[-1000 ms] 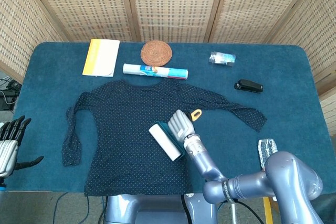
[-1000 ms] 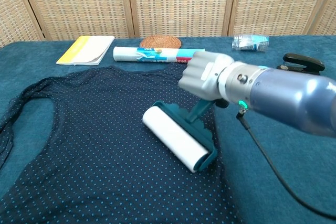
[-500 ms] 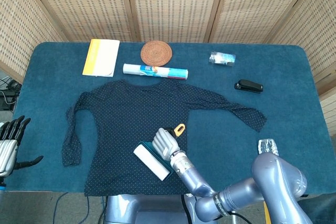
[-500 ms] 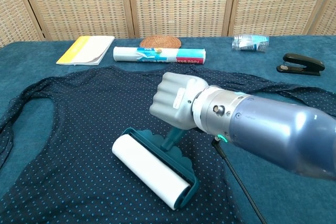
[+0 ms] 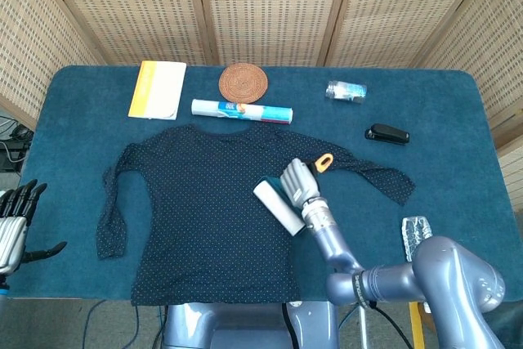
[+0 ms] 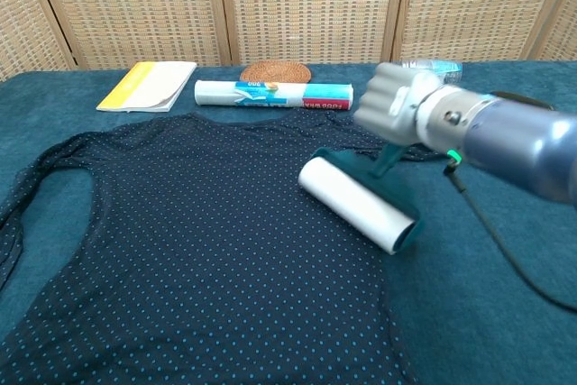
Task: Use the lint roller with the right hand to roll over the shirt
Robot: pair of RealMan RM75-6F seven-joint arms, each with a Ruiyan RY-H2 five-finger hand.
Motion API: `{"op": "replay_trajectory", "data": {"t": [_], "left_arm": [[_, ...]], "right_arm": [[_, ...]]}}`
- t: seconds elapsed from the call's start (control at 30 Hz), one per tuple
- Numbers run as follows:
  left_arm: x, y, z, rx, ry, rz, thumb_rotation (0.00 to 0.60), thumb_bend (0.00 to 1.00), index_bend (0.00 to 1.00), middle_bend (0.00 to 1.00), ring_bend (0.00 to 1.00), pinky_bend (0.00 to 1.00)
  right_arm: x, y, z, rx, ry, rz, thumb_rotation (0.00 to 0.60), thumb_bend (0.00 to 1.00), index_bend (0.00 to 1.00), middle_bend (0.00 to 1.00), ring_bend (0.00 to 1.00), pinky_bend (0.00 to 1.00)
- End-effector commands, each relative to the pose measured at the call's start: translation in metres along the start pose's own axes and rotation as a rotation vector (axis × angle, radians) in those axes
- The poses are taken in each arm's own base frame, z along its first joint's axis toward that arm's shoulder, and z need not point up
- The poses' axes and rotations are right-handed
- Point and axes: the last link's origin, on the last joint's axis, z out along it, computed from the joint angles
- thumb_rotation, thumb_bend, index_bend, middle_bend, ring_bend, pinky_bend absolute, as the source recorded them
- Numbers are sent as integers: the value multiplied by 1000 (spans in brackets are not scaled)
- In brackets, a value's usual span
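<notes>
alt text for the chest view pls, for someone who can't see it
The robot's right hand grips a teal lint roller whose white roll rests on a dark dotted shirt spread over a blue table. Behind the shirt lie a yellow booklet, a printed tube and a woven coaster, before wicker screens.

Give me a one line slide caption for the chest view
Right robot hand grips the lint roller on the dotted navy shirt.
</notes>
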Motion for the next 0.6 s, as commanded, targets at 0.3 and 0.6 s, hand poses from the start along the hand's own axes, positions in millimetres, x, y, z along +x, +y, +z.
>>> {"op": "replay_trajectory", "data": {"t": [0.3,0.6], "left_arm": [[-3,4,1,-4,-7,8,600,0,0,0,0,0],[-2,1,1,3,-7,6,600,0,0,0,0,0]], "right_arm": [[-28,25,8,-35,-51,3,600,750,723,1000,1000,1000],[18,-21,-13,85,64,-29,600,750,726,1000,1000,1000]]}}
